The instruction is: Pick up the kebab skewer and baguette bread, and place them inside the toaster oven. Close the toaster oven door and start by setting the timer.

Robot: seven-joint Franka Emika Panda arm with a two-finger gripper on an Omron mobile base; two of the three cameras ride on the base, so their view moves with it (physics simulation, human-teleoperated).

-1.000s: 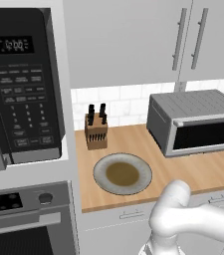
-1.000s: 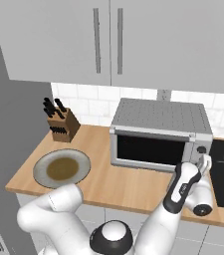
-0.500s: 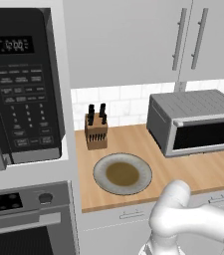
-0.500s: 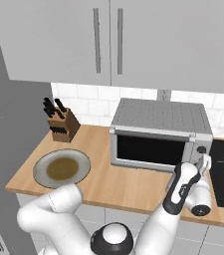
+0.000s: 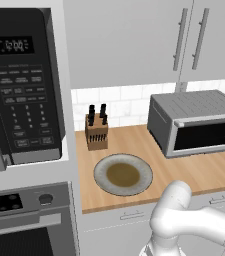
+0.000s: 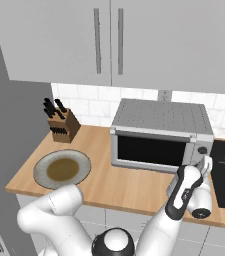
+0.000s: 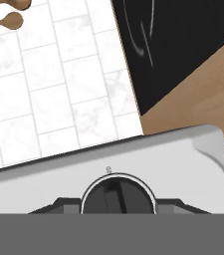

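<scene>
Toaster oven (image 6: pixel 161 135) sits on the wooden counter (image 6: pixel 109 182) at the back wall, its door (image 6: pixel 151 151) up and shut, so loading looks finished and the timer step is in hand. Timer knob (image 7: pixel 118 196) is dead ahead in the hand view, very close, on the oven's grey control panel. Gripper (image 6: pixel 204 164) is at the oven's right front corner, lined up on that knob, presumably to turn it. Can't tell whether the fingers are parted or pinching. Plate (image 5: pixel 123 174) is bare of food; knife block (image 5: pixel 96 131) stands behind it.
</scene>
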